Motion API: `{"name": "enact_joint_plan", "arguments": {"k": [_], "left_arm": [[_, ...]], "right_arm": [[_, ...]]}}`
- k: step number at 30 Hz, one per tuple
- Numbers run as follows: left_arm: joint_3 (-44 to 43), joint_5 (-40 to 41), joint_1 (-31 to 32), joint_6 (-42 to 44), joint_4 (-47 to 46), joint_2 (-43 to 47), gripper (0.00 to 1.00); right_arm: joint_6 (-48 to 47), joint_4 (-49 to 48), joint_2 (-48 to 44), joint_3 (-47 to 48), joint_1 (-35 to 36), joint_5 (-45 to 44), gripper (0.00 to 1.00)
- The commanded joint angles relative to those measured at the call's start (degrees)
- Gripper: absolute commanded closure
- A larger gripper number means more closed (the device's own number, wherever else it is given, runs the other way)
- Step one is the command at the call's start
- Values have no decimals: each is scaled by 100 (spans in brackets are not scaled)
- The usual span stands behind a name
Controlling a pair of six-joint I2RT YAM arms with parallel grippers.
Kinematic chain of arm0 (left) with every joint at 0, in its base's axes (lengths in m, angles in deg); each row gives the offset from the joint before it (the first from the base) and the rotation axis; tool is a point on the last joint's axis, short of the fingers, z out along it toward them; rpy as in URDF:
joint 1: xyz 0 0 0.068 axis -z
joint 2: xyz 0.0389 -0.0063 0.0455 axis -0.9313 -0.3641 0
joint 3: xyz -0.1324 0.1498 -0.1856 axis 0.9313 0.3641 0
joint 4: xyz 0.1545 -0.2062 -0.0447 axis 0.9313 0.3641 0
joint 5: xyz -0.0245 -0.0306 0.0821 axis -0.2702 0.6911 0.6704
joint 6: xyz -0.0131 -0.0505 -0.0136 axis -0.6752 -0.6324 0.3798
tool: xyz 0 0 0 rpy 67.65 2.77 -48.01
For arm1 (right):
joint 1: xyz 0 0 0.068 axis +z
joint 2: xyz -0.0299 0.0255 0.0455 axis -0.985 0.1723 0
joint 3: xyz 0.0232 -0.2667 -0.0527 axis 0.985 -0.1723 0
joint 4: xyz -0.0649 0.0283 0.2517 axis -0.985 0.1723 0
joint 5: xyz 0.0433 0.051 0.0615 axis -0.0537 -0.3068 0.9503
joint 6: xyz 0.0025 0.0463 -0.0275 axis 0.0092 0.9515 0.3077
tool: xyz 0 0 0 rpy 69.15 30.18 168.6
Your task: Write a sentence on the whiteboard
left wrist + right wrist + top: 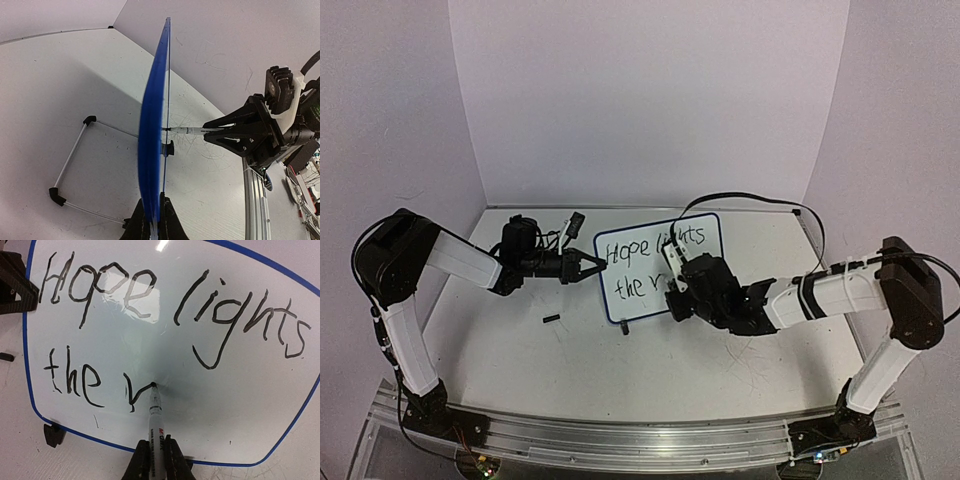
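The whiteboard (660, 264) stands upright on its wire stand at the table's middle. It reads "Hope lights" on top and "the r" below (150, 340). My left gripper (595, 264) is shut on the board's left edge; the left wrist view shows the blue rim (152, 135) edge-on between my fingers (154, 222). My right gripper (677, 290) is shut on a white marker (155, 420). The marker's black tip touches the board at the end of the "r" stroke. The marker (192, 130) also shows in the left wrist view, touching the board's face.
A small black cap (551, 320) lies on the table left of the board. The wire stand (75, 150) reaches back behind the board. A black cable (750, 198) arcs over the board.
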Motion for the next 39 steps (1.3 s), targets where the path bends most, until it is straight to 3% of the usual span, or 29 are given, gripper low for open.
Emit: {"name": "enact_joint_plan", "arguments": {"k": [1,16,39], "left_arm": [[-31,241,82,444,632,-49,100],[-67,233,92,430,633,-70,100],[-53,247,99,457,653,-46,100]], "right_arm": [[-108,-176,-181,162,-144,-369,100],[308,158,-167,-294,-55,104,100],[-31,66,-328,179,-189,-475,100]]}}
